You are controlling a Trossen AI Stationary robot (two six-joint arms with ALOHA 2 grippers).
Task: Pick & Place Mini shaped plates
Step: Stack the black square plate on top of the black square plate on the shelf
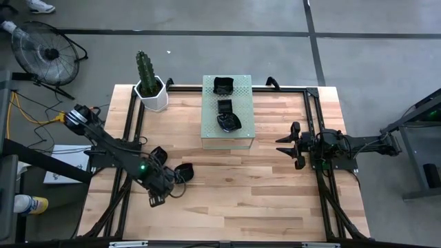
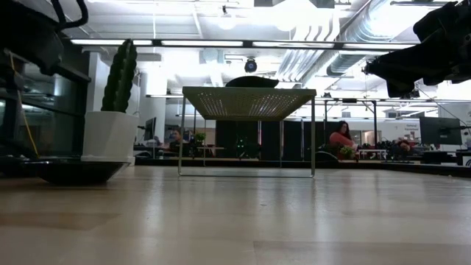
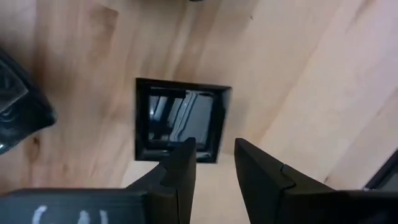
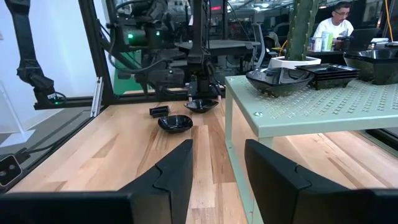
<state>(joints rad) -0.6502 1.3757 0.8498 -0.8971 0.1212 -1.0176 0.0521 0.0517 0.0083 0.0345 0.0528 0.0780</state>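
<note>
Left hand (image 3: pixel 211 155), part open and empty, overhangs a square plate (image 3: pixel 180 118) (near rim hidden).

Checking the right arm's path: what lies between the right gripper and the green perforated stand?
Bare wooden tabletop only, in the high view, between the right gripper and the stand.

grey floor (image 1: pixel 227 17) crossed by dark lines, a fan (image 1: pixel 41 52) standing on it. beyond the table, an open office: white ceiling (image 2: pixel 221 22) with strip lights (image 2: pixel 184 43) and ducts (image 2: pixel 331 44), desks (image 2: pixel 368 156), seated people (image 2: pixel 340 138).
</note>
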